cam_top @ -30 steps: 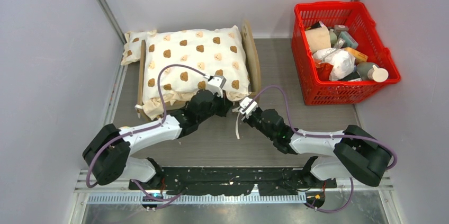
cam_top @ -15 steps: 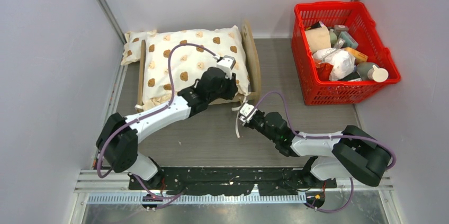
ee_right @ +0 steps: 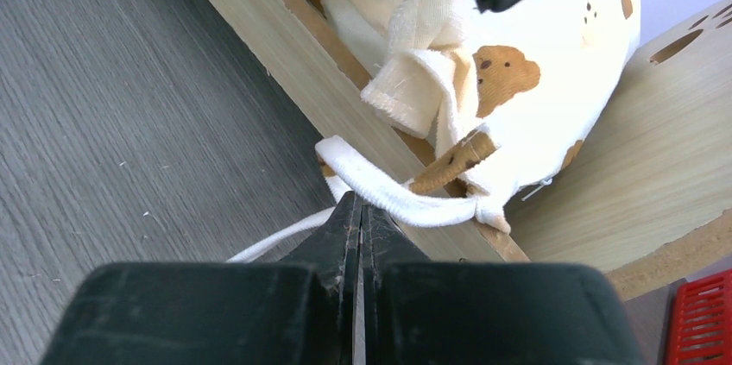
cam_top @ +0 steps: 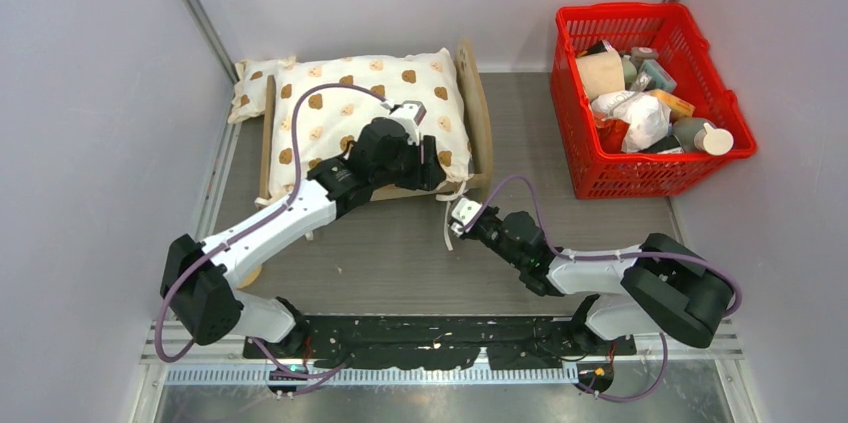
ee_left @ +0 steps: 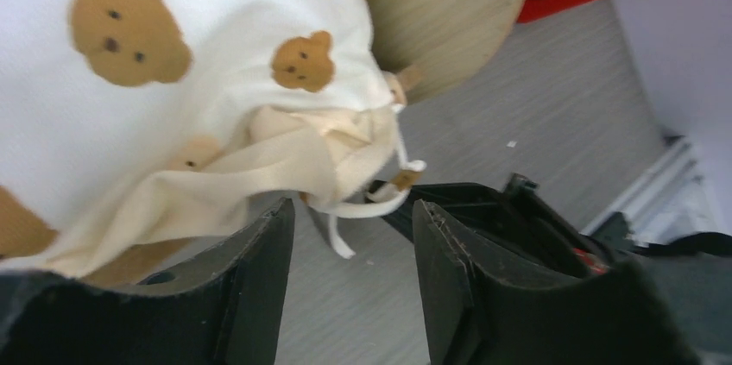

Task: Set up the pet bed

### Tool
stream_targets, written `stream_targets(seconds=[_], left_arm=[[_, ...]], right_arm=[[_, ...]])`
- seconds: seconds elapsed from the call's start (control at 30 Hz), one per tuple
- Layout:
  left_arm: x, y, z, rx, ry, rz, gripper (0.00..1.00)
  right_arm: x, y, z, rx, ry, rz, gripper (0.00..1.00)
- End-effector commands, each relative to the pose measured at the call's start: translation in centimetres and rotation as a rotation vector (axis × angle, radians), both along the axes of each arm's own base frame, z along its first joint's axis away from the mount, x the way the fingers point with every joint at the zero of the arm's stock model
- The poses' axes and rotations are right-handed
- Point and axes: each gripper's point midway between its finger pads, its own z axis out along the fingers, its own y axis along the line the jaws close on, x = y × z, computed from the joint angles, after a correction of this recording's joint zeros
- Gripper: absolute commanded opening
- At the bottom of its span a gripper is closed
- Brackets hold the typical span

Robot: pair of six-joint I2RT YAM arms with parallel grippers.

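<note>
The pet bed [cam_top: 478,108], a light-wood frame with its arched headboard to the right, stands at the back left. A cream bear-print cushion [cam_top: 340,108] covers it. My left gripper [cam_top: 432,175] hovers over the cushion's near right corner. In the left wrist view it [ee_left: 352,214] is open, with only floor and a dangling white tie [ee_left: 341,242] between its fingers. My right gripper [cam_top: 461,213] lies low beside the bed's near right corner. In the right wrist view it [ee_right: 358,203] is shut, its tips against the white tie [ee_right: 406,203] at the wooden rail [ee_right: 285,46].
A red basket [cam_top: 625,11] full of mixed items stands at the back right. A small bear-print pillow [cam_top: 250,83] lies against the bed's far left end. Grey walls close in the left, back and right sides.
My left gripper has opened and let go of the cushion after carrying its near edge back onto the bed. The right gripper has risen slightly and stays shut.
</note>
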Motion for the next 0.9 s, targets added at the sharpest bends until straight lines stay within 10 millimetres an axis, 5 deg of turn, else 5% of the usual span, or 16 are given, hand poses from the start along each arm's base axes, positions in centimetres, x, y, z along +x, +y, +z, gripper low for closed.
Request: stream_targets(seconds=[0.0, 0.43, 0.87], left_arm=[[-2.2, -2.7, 2.8, -0.198, 0.101, -0.074, 0.54], [-0.6, -5.9, -0.1, -0.16, 0.104, -0.088, 0.51], [1.1, -5.8, -1.1, -0.111, 0.071, -0.045, 0.49]], right_arm=[[0.3, 0.0, 1.2, 0.043, -0.047, -0.012, 0.05], [0.0, 0.3, 0.9, 0.047, -0.045, 0.009, 0.05], [-0.2, 0.2, 0.7, 0.042, -0.043, 0.017, 0.05]])
